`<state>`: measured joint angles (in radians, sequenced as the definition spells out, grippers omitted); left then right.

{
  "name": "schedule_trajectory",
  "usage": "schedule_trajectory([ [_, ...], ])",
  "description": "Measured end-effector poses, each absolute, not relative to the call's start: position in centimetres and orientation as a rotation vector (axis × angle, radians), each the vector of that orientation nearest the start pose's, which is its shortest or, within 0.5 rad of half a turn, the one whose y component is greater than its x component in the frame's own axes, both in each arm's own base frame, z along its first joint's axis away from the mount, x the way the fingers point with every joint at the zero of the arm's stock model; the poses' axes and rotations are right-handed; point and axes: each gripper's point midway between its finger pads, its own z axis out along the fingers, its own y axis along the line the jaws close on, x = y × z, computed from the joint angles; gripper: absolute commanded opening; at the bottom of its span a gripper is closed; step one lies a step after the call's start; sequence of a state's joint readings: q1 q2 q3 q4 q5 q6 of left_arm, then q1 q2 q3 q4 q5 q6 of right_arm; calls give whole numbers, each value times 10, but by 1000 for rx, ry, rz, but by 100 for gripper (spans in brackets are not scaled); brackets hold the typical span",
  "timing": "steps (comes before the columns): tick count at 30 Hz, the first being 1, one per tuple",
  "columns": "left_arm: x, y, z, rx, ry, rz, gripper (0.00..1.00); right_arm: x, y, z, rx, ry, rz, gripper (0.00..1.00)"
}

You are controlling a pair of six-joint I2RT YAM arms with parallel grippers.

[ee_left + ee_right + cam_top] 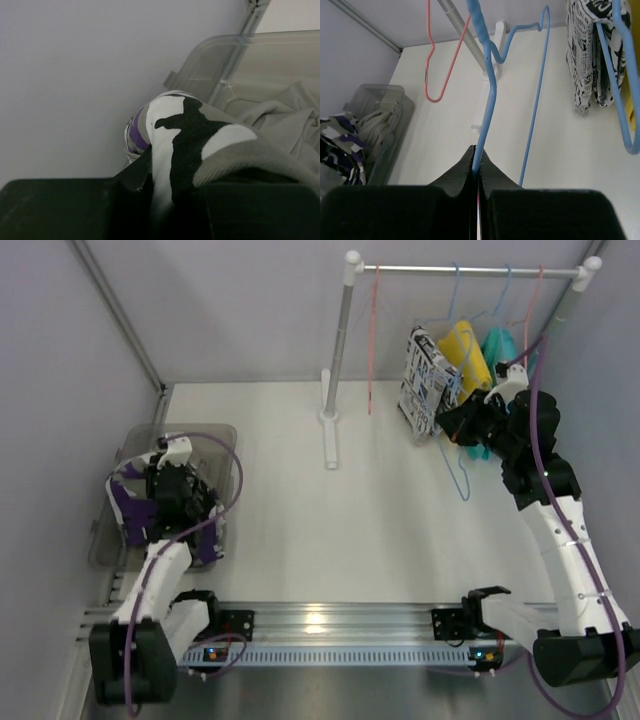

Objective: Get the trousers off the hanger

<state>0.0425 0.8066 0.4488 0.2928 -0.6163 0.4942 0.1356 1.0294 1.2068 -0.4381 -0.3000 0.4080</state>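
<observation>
The trousers (128,512) are a purple, white, black and grey camouflage print. My left gripper (166,496) is shut on them above the clear bin (216,436) at the left. In the left wrist view the cloth (185,135) bulges out from between my shut fingers (170,200). My right gripper (456,426) is shut on the wire of a bare blue hanger (463,476) below the rail (460,271). In the right wrist view the blue hanger (487,95) runs up out of my closed gripper (477,155), and the trousers (340,140) show at far left.
A black-and-white garment (425,380), a yellow one (465,350) and a teal one (500,345) hang on the rail. An empty pink hanger (372,340) hangs near the stand pole (335,390). Grey cloth (285,115) lies in the bin.
</observation>
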Motion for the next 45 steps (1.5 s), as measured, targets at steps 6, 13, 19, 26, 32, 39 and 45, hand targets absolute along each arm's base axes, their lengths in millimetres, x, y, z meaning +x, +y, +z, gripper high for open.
schedule_trajectory([
  [6, 374, 120, 164, -74, 1846, 782, 11, 326, 112, 361, 21, 1841, 642, 0],
  [13, 401, 103, 199, -181, 1835, 575, 83, 326, 108, 380, -2, 1818, 596, 0],
  [19, 378, 78, 262, -187, 1802, 391, 99, 322, 106, 386, -33, 1830, 562, 0],
  [26, 329, 41, 421, -88, 1593, 184, 99, 328, 108, 393, -64, 1854, 534, 0],
  [32, 292, 7, 453, 41, 1559, 32, 99, 350, 119, 399, -76, 1886, 538, 0],
  [39, 294, -10, 415, 64, 1696, -81, 99, 410, 144, 433, -92, 1832, 523, 0],
  [45, 299, -14, 405, 43, 1736, -127, 99, 470, 158, 434, -100, 1807, 457, 0],
])
